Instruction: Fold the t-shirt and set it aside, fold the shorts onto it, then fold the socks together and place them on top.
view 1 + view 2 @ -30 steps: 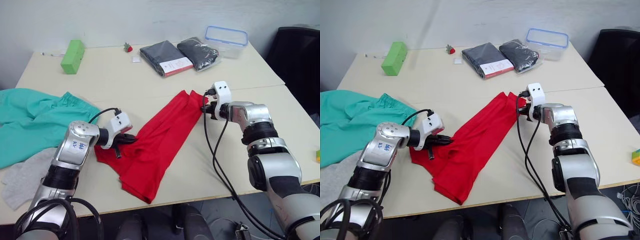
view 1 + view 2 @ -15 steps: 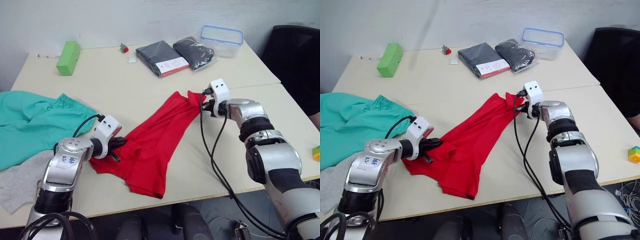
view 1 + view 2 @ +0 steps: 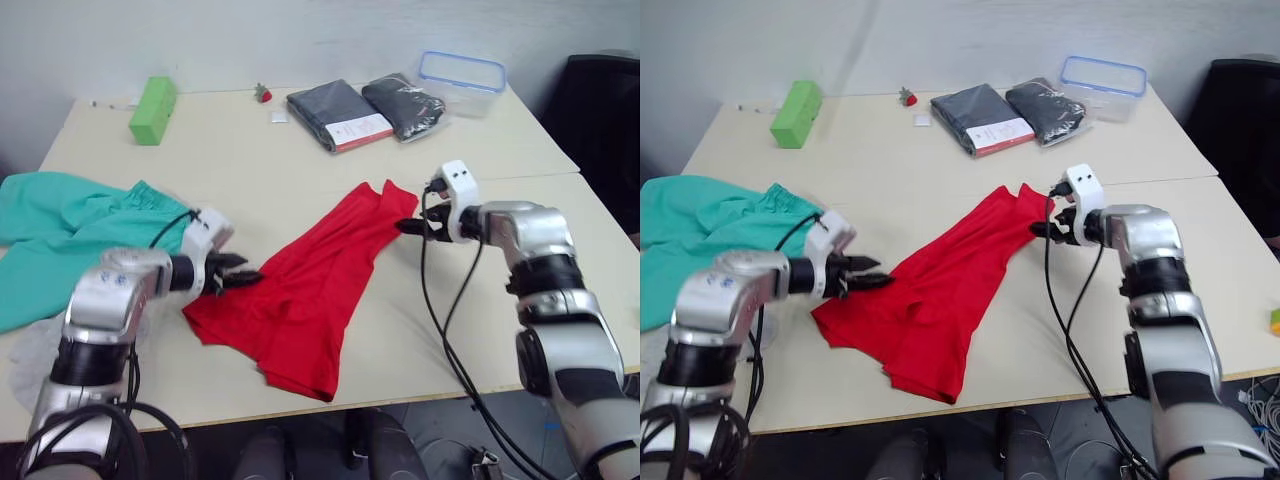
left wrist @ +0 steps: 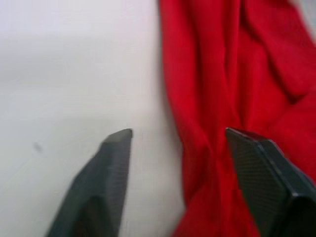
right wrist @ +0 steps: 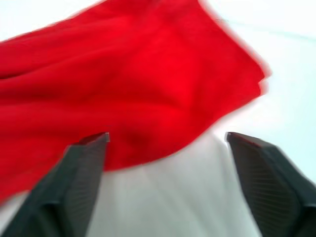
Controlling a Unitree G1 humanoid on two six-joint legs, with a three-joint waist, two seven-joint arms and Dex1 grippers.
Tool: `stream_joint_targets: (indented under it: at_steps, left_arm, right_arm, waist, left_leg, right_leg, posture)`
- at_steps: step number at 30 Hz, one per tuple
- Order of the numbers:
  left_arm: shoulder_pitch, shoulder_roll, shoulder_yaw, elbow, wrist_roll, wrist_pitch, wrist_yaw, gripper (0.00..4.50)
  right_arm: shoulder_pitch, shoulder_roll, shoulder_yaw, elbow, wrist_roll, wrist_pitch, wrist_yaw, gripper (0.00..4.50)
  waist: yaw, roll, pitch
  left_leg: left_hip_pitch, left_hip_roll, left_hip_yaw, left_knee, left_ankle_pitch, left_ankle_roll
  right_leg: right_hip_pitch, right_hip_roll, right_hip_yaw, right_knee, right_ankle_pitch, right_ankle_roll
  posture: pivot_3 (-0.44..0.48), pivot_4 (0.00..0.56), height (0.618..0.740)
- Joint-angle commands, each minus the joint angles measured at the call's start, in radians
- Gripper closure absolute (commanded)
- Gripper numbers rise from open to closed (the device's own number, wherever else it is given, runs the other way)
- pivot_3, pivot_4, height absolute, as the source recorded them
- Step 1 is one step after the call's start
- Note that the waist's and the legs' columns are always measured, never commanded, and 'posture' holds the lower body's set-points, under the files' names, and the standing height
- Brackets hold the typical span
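Observation:
The red t-shirt [image 3: 310,290] lies crumpled in a long diagonal strip across the middle of the table. My left gripper [image 3: 245,278] is at its near left edge, open, with red cloth [image 4: 217,98] lying beside one finger and bare table between the fingers. At the shirt's far right corner my right gripper [image 3: 408,226] is open too, with the cloth's edge [image 5: 148,84] just ahead of its fingertips. The teal shorts [image 3: 60,225] are spread out at the table's left. A grey cloth [image 3: 30,345] peeks out at the near left edge.
A green block [image 3: 152,97] stands at the back left. Two dark packaged garments [image 3: 335,116] and a clear plastic container [image 3: 462,72] sit at the back right, with a small red object [image 3: 262,94] nearby. A black chair [image 3: 605,100] stands past the table's right side.
Both grippers were shut on the t-shirt's ends and have now opened and let go. The shirt rests on the table. The camera view has shifted slightly.

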Motion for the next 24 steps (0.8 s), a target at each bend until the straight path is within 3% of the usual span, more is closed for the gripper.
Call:
stream_joint_targets:
  at_steps: [1, 6, 12, 17, 24]
  left_arm:
    - [-0.136, -0.016, -0.042, 0.196, 0.004, -0.105, -0.057, 0.06]
    - [-0.379, -0.127, -0.151, 0.605, 0.082, -0.292, -0.147, 0.06]
    - [-0.541, -0.247, -0.239, 1.011, 0.203, -0.509, -0.241, 0.06]
    - [-0.581, -0.305, -0.251, 1.160, 0.272, -0.603, -0.255, 0.06]
    - [-0.600, -0.352, -0.222, 1.235, 0.315, -0.637, -0.210, 0.06]
  right_arm:
    - [0.082, -0.028, -0.071, -0.323, 0.129, 0.240, -0.006, 0.00]
    - [0.273, -0.041, -0.126, -0.648, 0.303, 0.498, 0.005, 0.00]
    - [0.424, 0.050, -0.141, -0.791, 0.421, 0.586, -0.075, 0.00]
    - [0.483, 0.154, -0.121, -0.809, 0.501, 0.586, -0.186, 0.00]
    - [0.515, 0.255, -0.046, -0.781, 0.572, 0.586, -0.317, 0.00]
  waist:
    - [0.003, 0.000, 0.000]
    - [0.020, -0.001, 0.000]
    - [0.017, -0.002, 0.001]
    - [0.014, -0.002, 0.001]
    - [0.017, -0.005, -0.001]
  left_leg:
    - [0.000, -0.001, 0.000, 0.000, 0.000, 0.000]
    - [0.000, -0.002, 0.001, 0.000, 0.000, 0.000]
    - [0.001, -0.003, 0.005, 0.000, -0.001, 0.002]
    - [0.000, -0.002, 0.005, -0.001, -0.001, 0.002]
    - [0.001, -0.002, 0.004, 0.000, -0.001, 0.003]
  right_leg:
    - [0.000, 0.000, 0.000, 0.000, 0.000, 0.000]
    - [0.000, 0.006, -0.002, 0.000, 0.000, 0.000]
    - [-0.001, 0.007, -0.007, 0.000, 0.001, 0.001]
    - [-0.002, 0.008, -0.007, 0.000, 0.001, 0.001]
    - [-0.001, 0.006, -0.007, 0.001, 0.001, 0.001]
  posture:
    - [0.000, 0.150, 0.740]
    - [0.000, 0.150, 0.740]
    - [0.000, 0.150, 0.740]
    - [0.000, 0.150, 0.740]
    - [0.000, 0.150, 0.740]
